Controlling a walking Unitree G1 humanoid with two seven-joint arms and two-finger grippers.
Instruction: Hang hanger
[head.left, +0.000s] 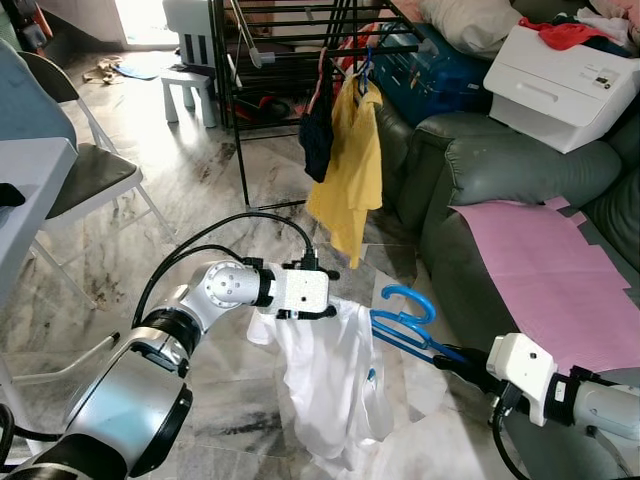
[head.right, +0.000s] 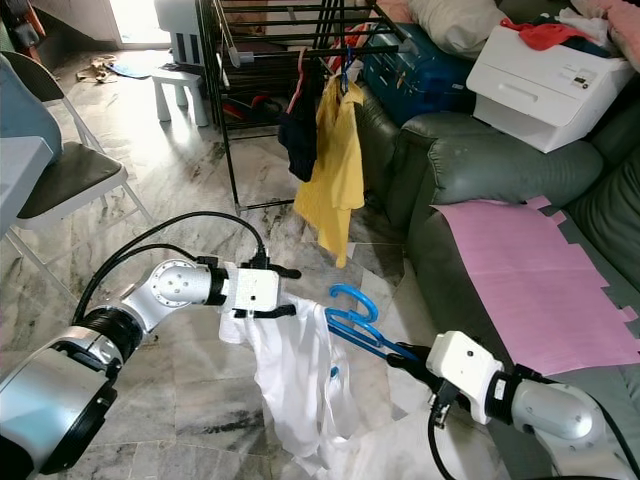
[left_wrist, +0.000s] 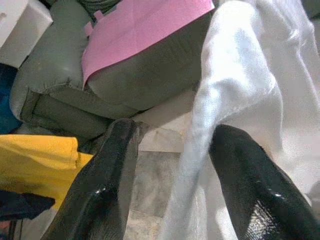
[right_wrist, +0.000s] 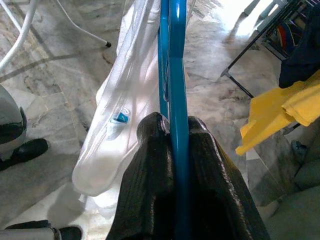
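Marble floor tiles stretch toward a black drying rack, where a yellow shirt and a dark garment already hang; a grey sofa with a pink sheet and a white printer stands to the robot's right. No writing is legible. The left gripper, arm bent and reaching across in front of the body, has its fingers apart around a fold of the white shirt. The right gripper, extended forward and low, is clamped on the blue hanger, which is threaded into the shirt, well short of the rack.
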